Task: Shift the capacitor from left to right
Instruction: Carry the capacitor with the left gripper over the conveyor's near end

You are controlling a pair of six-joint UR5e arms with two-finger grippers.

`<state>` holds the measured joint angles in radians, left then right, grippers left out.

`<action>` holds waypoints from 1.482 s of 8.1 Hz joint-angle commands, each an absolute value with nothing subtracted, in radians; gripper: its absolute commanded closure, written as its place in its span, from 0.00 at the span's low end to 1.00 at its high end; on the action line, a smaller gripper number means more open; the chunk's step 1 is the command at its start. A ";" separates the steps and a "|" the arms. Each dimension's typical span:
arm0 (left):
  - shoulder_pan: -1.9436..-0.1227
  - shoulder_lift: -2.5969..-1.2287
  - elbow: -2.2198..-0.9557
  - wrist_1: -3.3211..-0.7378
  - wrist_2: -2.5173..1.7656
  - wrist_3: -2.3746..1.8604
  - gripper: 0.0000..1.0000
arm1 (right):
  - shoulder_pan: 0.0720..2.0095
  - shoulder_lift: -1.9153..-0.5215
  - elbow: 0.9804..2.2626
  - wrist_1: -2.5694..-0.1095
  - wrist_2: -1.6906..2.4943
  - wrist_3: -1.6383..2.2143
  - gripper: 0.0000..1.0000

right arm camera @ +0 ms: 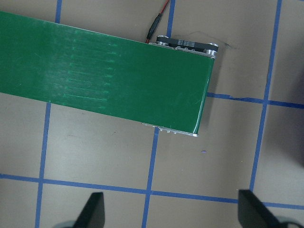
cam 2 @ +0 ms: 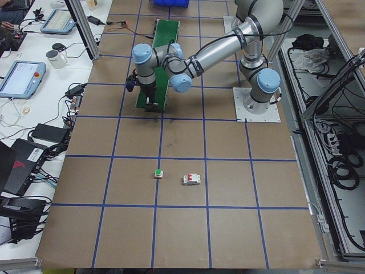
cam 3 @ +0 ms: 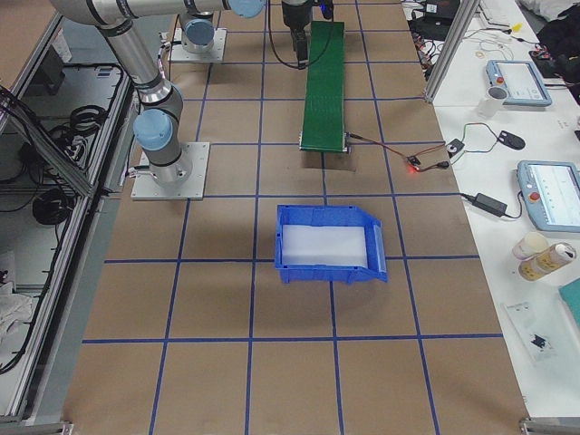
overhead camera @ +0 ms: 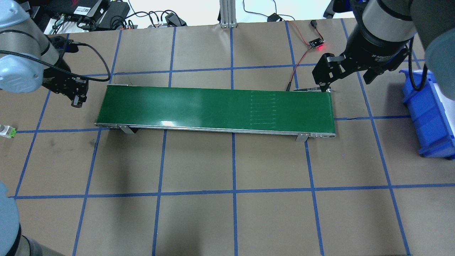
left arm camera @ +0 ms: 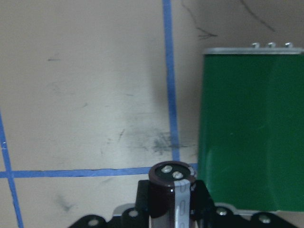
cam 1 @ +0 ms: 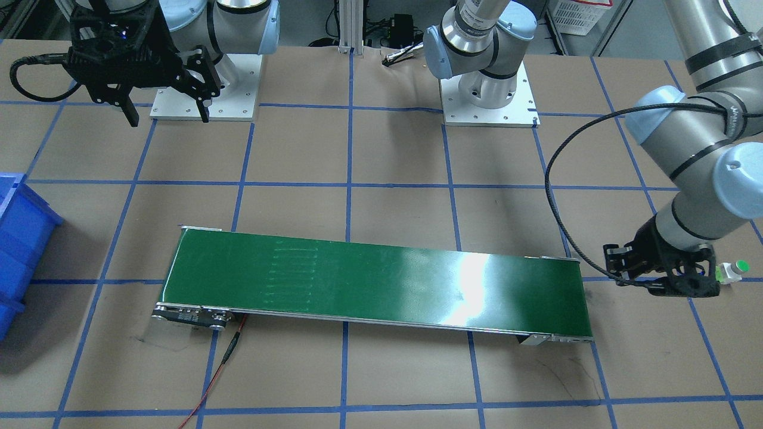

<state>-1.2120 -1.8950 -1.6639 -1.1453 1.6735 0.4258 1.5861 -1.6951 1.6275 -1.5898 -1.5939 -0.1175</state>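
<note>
The capacitor [left arm camera: 167, 192] is a dark brown cylinder with a pale stripe and a silvery end. It stands between the jaws of my left gripper [left arm camera: 172, 211], which is shut on it. In the overhead view my left gripper [overhead camera: 76, 97] hangs just off the left end of the green conveyor belt [overhead camera: 213, 106], above the paper. The front-facing view shows it [cam 1: 653, 285] beside the belt's end [cam 1: 572, 298]. My right gripper [overhead camera: 345, 80] is open and empty, raised above the belt's right end [right arm camera: 190, 95].
A blue bin [overhead camera: 426, 110] stands to the right of the belt. A green-capped push button [overhead camera: 7, 131] lies far left, with a white breaker [cam 2: 191, 180] in front of it. A red-lit sensor board [overhead camera: 317, 44] and its wires lie behind the belt's right end.
</note>
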 commanded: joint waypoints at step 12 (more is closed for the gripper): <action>-1.365 -2.016 -1.637 -1.036 1.620 0.311 1.00 | 1.586 -1.612 1.620 -1.551 -1.589 -0.115 0.00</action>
<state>-1.3652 -2.0048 -1.6330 -1.0978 1.6226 0.3156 1.5861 -1.6482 1.6178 -1.5411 -1.6001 -0.1157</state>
